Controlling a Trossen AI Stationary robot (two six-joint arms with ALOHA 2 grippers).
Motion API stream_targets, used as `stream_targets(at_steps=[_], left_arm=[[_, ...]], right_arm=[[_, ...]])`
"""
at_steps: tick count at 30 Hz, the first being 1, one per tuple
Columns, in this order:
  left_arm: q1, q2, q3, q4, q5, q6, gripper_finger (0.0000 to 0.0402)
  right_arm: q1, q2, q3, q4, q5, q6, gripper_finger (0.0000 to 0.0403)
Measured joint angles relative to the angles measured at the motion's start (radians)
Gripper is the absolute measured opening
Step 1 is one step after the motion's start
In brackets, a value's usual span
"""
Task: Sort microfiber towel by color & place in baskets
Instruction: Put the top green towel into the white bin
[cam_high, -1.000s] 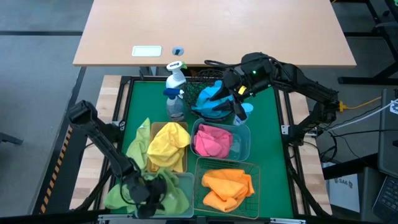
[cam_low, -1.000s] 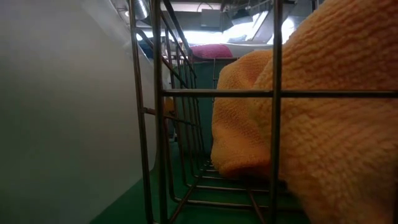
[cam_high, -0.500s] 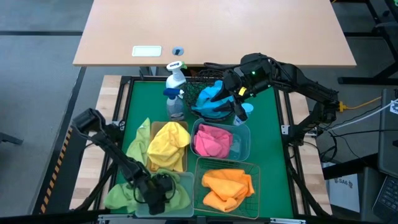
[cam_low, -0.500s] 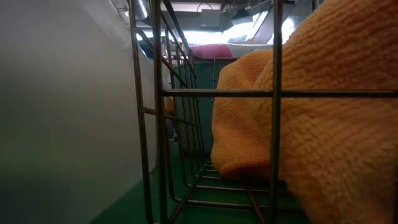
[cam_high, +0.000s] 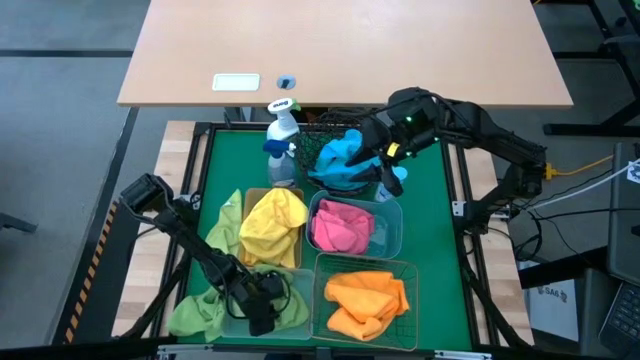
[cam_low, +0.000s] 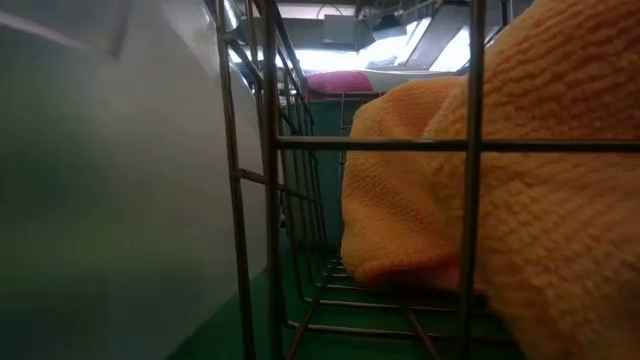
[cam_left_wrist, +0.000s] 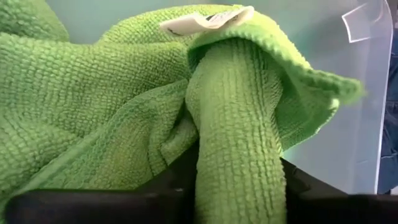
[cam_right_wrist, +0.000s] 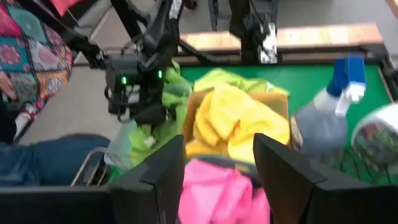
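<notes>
The left claw (cam_high: 262, 305) is down in the pale-green bin (cam_high: 300, 290) at the near left of the table (cam_high: 430, 200), its dark fingers (cam_left_wrist: 155, 196) either side of a fold of green towel (cam_left_wrist: 236, 124); whether they pinch that fold or have let it go I cannot tell. More green towel (cam_high: 195, 312) spills over that bin's outer edge onto the mat. The right claw (cam_high: 385, 165) hangs with its fingers (cam_right_wrist: 155, 180) spread apart and nothing between them, above the round black mesh basket (cam_high: 325, 135) at the far side, where the blue towels (cam_high: 340, 160) sit heaped. Of the remaining baskets, the green wire basket (cam_high: 410, 275) at the near right holds the orange towels (cam_high: 365, 298), and through its bars in the low view the orange cloth (cam_low: 540, 180) fills much of the right half of the frame. The amber bin (cam_high: 250, 205) holds a mound of yellow towels (cam_high: 272, 228), with a green towel (cam_high: 222, 235) lying just beside it. The teal bin (cam_high: 392, 225) holds pink towels (cam_high: 342, 228). Two spray bottles (cam_high: 282, 145) stand upright just beside the black basket. Far back on the pale wooden desk (cam_high: 400, 50) lies a small white card (cam_high: 236, 83).
</notes>
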Motion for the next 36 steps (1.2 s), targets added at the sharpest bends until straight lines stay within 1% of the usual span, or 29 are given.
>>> stream_targets(at_steps=[2,4,9,13,16,19,24,27,29,32,36], left_arm=[[0.000,0.000,0.000,0.001,0.010,0.001,0.0119],[0.001,0.000,0.000,0.004,0.043,0.001,0.0123],[0.013,0.000,0.000,0.008,0.125,-0.021,0.0125],[0.024,-0.002,-0.002,0.039,0.129,-0.004,0.0125],[0.030,-0.002,-0.002,0.069,0.154,0.002,0.0125],[0.033,-0.002,-0.002,0.094,0.183,0.003,0.0125],[0.032,-0.002,-0.002,0.119,0.187,0.003,0.0125],[0.032,-0.002,-0.002,0.119,0.179,0.003,0.0125],[0.033,-0.006,-0.002,0.119,0.179,0.003,0.0125],[0.032,-0.031,-0.002,0.116,0.174,0.004,0.0125],[0.032,-0.087,-0.002,0.097,0.129,0.004,0.0125]], right_arm=[[0.001,-0.013,0.000,-0.046,0.021,-0.004,0.0189],[0.002,-0.032,0.000,-0.076,0.049,-0.004,0.0189],[0.059,-0.081,0.000,-0.110,0.157,-0.005,0.0189],[0.131,-0.122,0.000,-0.146,0.242,-0.018,0.0189],[0.188,-0.137,0.000,-0.157,0.301,-0.018,0.0189],[0.241,-0.141,0.000,-0.168,0.352,-0.018,0.0189],[0.306,-0.145,-0.020,-0.187,0.433,-0.017,0.0189],[0.323,-0.183,-0.103,-0.168,0.461,-0.003,0.0189],[0.321,-0.231,-0.187,-0.126,0.476,0.015,0.0189],[0.321,-0.331,-0.347,-0.026,0.487,0.052,0.0189],[0.320,-0.491,-0.582,0.117,0.487,0.105,0.0189]])
